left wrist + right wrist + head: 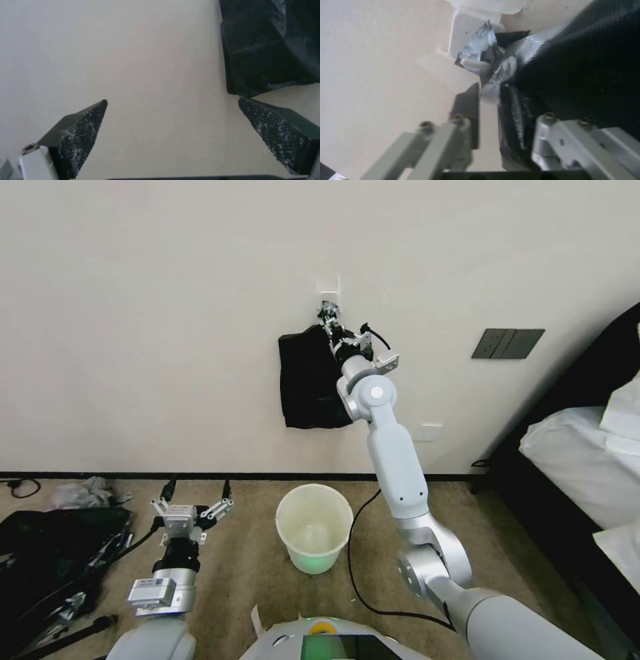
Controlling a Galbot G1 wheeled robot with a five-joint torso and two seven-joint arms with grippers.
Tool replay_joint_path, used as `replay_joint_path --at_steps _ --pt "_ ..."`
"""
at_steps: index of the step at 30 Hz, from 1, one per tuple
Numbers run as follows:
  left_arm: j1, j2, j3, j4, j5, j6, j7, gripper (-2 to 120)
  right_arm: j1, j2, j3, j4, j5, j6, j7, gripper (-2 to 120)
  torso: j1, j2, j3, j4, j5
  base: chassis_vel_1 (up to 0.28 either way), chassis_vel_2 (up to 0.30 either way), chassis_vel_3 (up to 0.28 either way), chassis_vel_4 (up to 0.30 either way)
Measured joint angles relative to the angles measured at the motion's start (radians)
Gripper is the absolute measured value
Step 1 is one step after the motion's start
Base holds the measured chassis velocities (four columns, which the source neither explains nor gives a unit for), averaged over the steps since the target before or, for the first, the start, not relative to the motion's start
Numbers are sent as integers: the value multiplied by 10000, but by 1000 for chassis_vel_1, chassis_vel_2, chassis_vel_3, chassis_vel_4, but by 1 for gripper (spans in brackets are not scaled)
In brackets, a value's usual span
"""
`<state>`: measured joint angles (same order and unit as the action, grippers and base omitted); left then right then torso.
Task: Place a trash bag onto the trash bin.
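Note:
A flat black bundle of bags (309,380) hangs from a white wall hook (328,287) above the cream-white trash bin (279,517), which stands upright on the carpet. My right gripper (328,321) is raised to the bundle's top, just below the hook (475,63). In the right wrist view its fingers stand close together (490,87), closing on but not yet pinching a glossy fold of the trash bag (515,125) at their tips. Low at the left of the bin, my left gripper (193,505) is open and holds nothing (172,100); it faces the wall and the bundle's lower corner (266,45).
A dark heap with metal parts (53,560) and crumpled grey material (83,492) lie on the floor at the left. A black cable (353,560) runs past the bin. A bed (580,460) stands at the right. A dark switch plate (508,343) is on the wall.

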<state>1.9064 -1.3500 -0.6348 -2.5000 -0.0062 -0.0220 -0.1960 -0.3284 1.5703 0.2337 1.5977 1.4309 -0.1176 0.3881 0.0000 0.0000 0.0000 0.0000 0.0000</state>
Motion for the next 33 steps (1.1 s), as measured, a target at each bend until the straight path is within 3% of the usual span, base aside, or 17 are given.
replay_joint_path --at_steps 2,6,22,33 --pt "-1 -12 8 0 7 -1 0 100 -19 -11 -5 58 29 16 52 18 0 0 0 0 0 0 0 0 0" --pt "4 -59 34 0 66 -17 6 100 -179 -99 -78 293 50 27 121 0 0 0 -1 0 0 0 0 0 0" --pt "2 -133 162 0 116 -25 16 100 -974 -494 -203 1123 47 22 158 0 -1 0 -1 0 0 0 0 0 0" --pt "-26 -150 226 0 117 -48 71 100 -2911 -1015 -531 2310 57 54 217 0 0 0 -1 0 1 0 0 0 0"
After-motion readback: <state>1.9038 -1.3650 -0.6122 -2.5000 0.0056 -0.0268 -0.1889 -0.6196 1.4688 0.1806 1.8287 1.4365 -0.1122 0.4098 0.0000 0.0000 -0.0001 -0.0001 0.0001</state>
